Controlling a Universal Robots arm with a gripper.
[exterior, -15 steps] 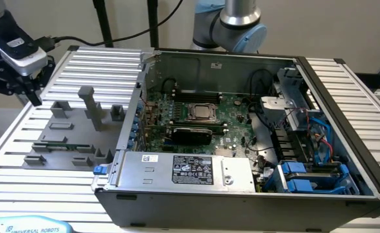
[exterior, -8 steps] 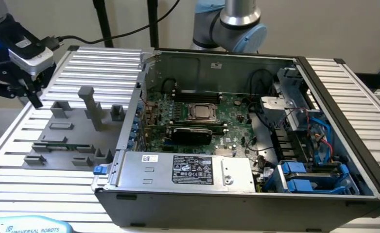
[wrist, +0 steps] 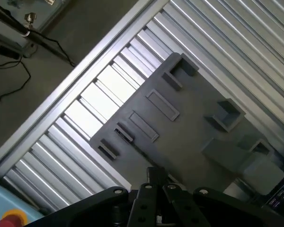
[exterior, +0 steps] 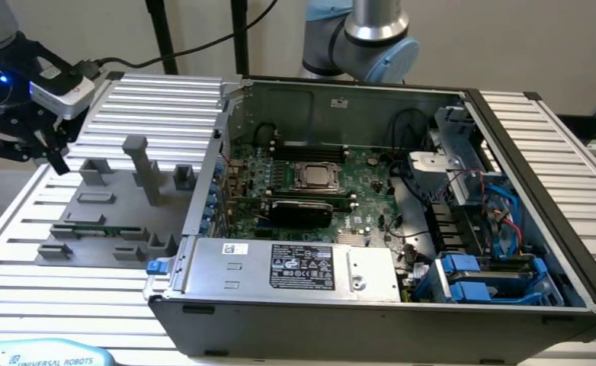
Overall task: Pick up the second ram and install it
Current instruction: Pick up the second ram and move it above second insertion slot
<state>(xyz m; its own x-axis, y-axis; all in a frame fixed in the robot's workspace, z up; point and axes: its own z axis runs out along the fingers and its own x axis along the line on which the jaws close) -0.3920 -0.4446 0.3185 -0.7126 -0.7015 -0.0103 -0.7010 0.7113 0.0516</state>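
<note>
Hovering at the exterior view's upper left with the end effector shut, above the grey tray on the desk, apart from the second ram lying there.

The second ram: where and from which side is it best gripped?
Take the second ram by its long top edge, mid-length, from above: the strip seems to stand on edge in a slot of the grey fixture, leaving only that edge free.

A robotics lab or workshop: a ribbed aluminium table carries an opened computer case with its motherboard bare, beside a grey fixture plate; a robot arm stands behind, a light-blue teach pendant lies nearby, and cables trail over the floor.
</note>
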